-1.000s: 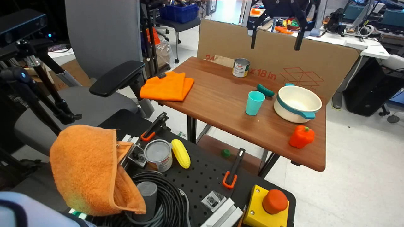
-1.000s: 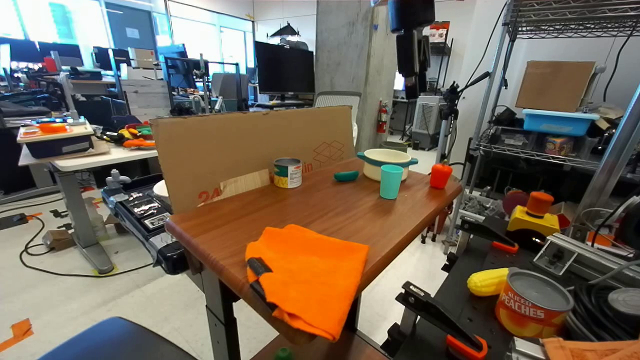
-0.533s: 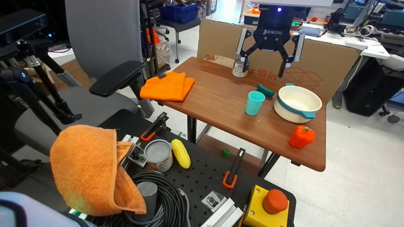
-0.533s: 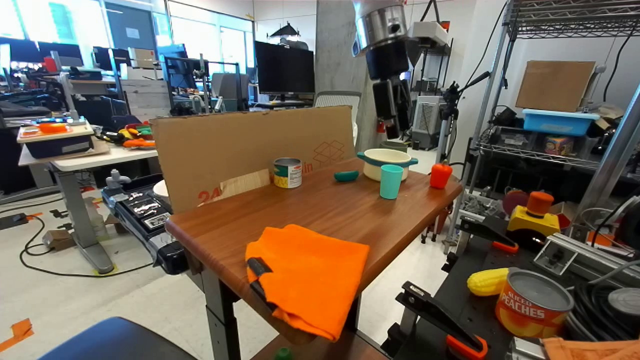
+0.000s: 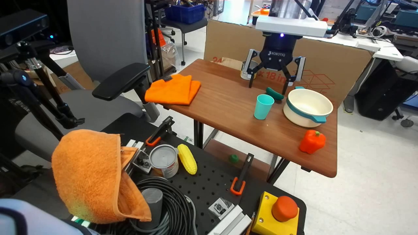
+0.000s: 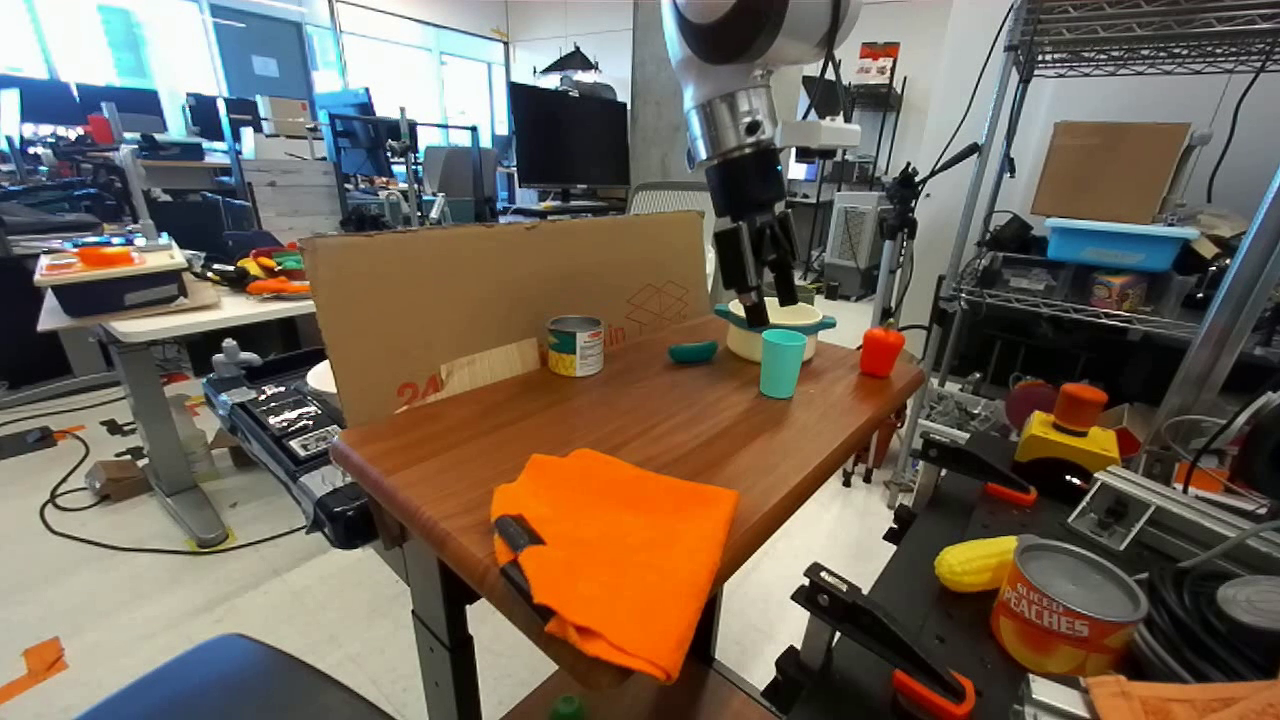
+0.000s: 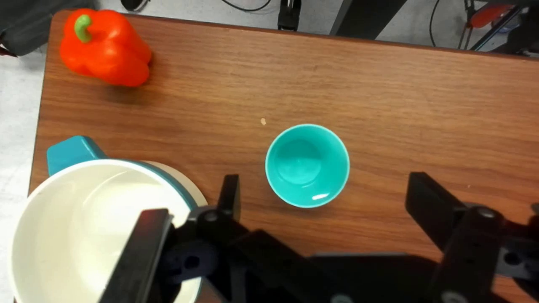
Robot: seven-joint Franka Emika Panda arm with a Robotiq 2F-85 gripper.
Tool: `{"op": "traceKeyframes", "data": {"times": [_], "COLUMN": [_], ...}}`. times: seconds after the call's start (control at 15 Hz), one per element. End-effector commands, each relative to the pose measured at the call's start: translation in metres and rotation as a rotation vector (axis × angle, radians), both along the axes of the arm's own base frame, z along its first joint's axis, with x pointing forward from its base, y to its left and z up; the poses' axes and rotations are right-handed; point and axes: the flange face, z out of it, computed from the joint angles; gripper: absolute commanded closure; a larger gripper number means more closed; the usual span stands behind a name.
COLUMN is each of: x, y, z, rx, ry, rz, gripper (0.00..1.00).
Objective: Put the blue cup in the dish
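Note:
The blue cup (image 5: 264, 107) stands upright on the wooden table in both exterior views (image 6: 782, 366). In the wrist view I look down into the empty cup (image 7: 307, 166). The dish (image 5: 312, 101) is a cream bowl with a teal band and handles, standing beside the cup; it also shows in an exterior view (image 6: 744, 343) and at the lower left of the wrist view (image 7: 92, 210), partly covered by a finger. My gripper (image 5: 267, 89) is open and empty, above the table and above the cup's level. In the wrist view the cup appears between the spread fingertips (image 7: 229, 191), untouched.
A dark green curved object (image 5: 275, 94) lies behind the cup. An orange-red pepper (image 5: 312, 142) sits near the table corner, in front of the dish. A can (image 6: 576, 347) stands by the upright cardboard panel (image 6: 500, 280). An orange cloth (image 6: 620, 560) lies at one table end.
My gripper has come down from high up toward the table, nearer the cup, staying open. The cup, the dish and the other things have not moved.

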Motion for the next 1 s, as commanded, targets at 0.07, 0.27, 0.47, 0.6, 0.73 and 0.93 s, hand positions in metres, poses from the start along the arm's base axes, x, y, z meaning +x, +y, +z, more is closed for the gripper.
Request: {"op": "traceKeyframes", "data": {"times": [0.07, 0.27, 0.47, 0.6, 0.73, 0.93], "x": [0.015, 0.019, 0.019, 0.015, 0.011, 0.012], "y": [-0.001, -0.004, -0.003, -0.002, -0.003, -0.007], "z": [-0.027, -0.039, -0.045, -0.046, -0.043, -0.03], "rx": [-0.017, -0.031, -0.036, -0.037, -0.042, -0.048], "ry": [0.028, 0.046, 0.09, 0.139, 0.19, 0.218], "rz": [-0.027, -0.041, -0.037, -0.029, -0.03, -0.045], "gripper": [0.0, 0.25, 0.42, 0.58, 0.73, 0.82]}}
